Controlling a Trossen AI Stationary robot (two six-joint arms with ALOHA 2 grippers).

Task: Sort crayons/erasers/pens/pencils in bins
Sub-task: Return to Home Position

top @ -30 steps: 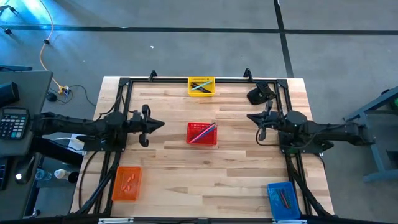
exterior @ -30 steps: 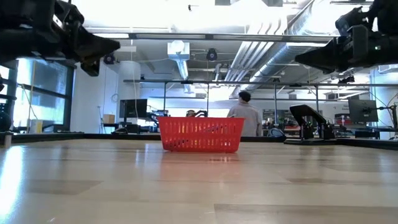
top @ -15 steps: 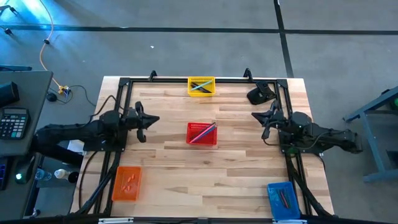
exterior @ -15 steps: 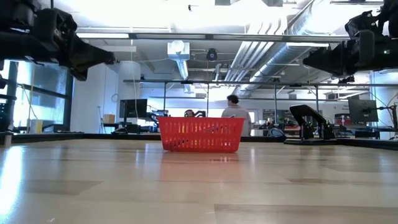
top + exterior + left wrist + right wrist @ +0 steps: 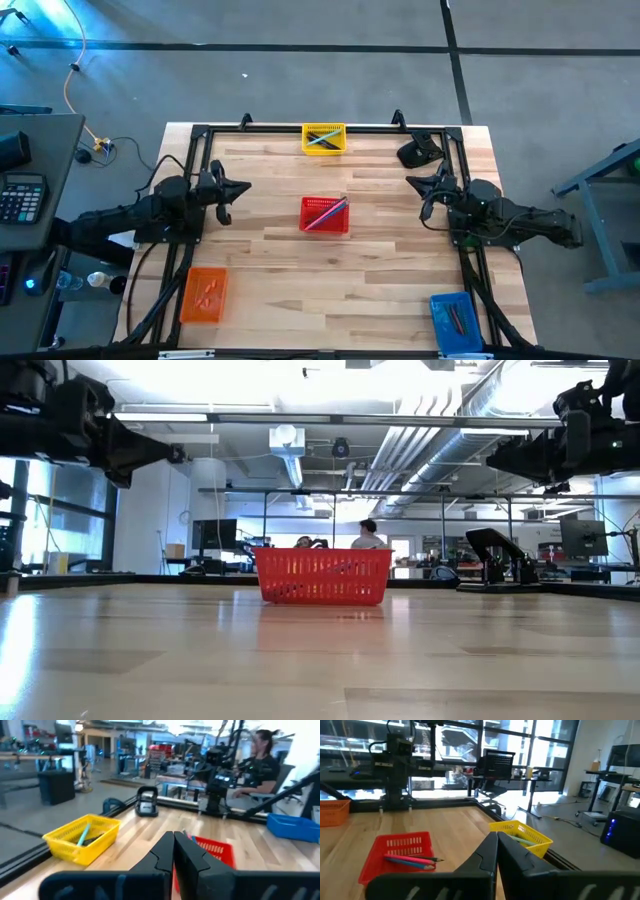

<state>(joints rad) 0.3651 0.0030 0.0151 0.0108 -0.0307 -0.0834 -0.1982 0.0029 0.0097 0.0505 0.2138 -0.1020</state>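
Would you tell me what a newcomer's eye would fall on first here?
The red bin stands alone in the middle of the table, pencils in it. The yellow bin sits at the far edge, the orange bin and blue bin at the near corners. The left hand and right hand, both shut, hover at either side.

The worktop [image 5: 270, 260] is blocked mid-board only by the red bin [image 5: 325, 214] — clear passage is left around it; the yellow bin [image 5: 323, 138] is set at the far edge, the orange bin [image 5: 204, 294] and blue bin [image 5: 455, 322] in the near corners.
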